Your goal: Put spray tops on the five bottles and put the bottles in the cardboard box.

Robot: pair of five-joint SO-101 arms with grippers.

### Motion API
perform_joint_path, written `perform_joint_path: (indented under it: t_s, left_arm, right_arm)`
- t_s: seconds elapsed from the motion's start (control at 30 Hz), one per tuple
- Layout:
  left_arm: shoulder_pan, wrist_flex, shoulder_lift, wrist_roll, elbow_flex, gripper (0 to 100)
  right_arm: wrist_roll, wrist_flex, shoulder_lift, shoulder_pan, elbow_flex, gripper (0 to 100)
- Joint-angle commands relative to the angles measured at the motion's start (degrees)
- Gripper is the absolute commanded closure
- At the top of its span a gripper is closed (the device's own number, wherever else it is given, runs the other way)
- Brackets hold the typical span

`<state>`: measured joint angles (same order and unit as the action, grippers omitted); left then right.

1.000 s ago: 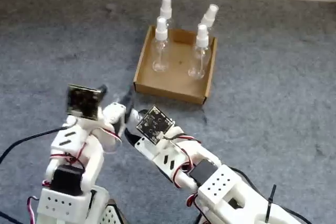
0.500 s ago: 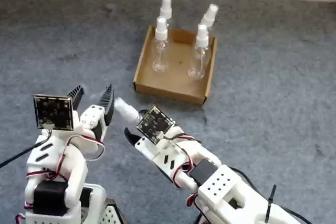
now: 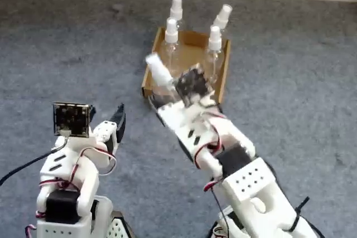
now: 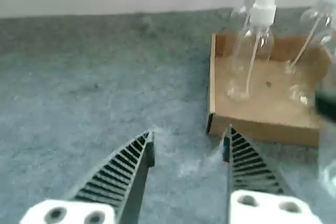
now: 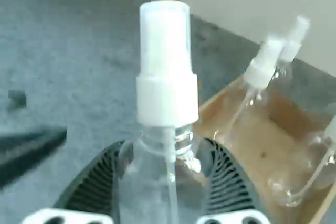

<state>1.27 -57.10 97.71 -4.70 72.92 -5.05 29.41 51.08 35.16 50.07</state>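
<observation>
My right gripper [image 3: 163,94] is shut on a clear bottle [image 3: 158,72] with a white spray top, held tilted above the front left corner of the cardboard box [image 3: 184,100]. The right wrist view has the bottle [image 5: 165,103] upright between the fingers [image 5: 226,179], with the box [image 5: 252,129] beyond it. Several capped bottles stand in the box, one at the front left [image 3: 170,48] and one at the front right [image 3: 212,54]. My left gripper [image 3: 106,114] is open and holds nothing, low over the carpet to the box's near left. From the left wrist, its fingertips [image 4: 188,136] point at the box [image 4: 211,87].
Grey carpet [image 3: 290,82] covers the table around the box. A pale wall runs along the far edge. The left arm's dark finger [image 5: 31,145] lies well to the left of the held bottle in the right wrist view.
The left gripper drew back from the bottle's top. The right gripper carried the capped bottle up and forward, from between the arms to the box's front left corner.
</observation>
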Motion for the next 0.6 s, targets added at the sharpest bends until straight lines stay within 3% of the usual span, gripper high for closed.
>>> perform_joint_path:
  t_s: [0.0,0.17,0.3,0.57]
  left_arm:
    - [-4.9,1.1,2.2,0.2,0.0,80]
    - [-12.6,-3.6,4.6,0.2,0.4,69]
    - [-13.9,-3.4,4.3,0.3,1.5,66]
    - [-8.7,12.8,0.5,5.3,10.0,67]
  right_arm:
    - [2.4,1.4,-9.3,-0.7,-12.5,99.5]
    - [4.7,1.5,-23.8,-0.7,-23.1,99.5]
    - [7.2,6.5,-31.1,-0.6,-32.7,99.5]
    - [8.4,26.1,-32.4,4.3,-46.1,99.5]
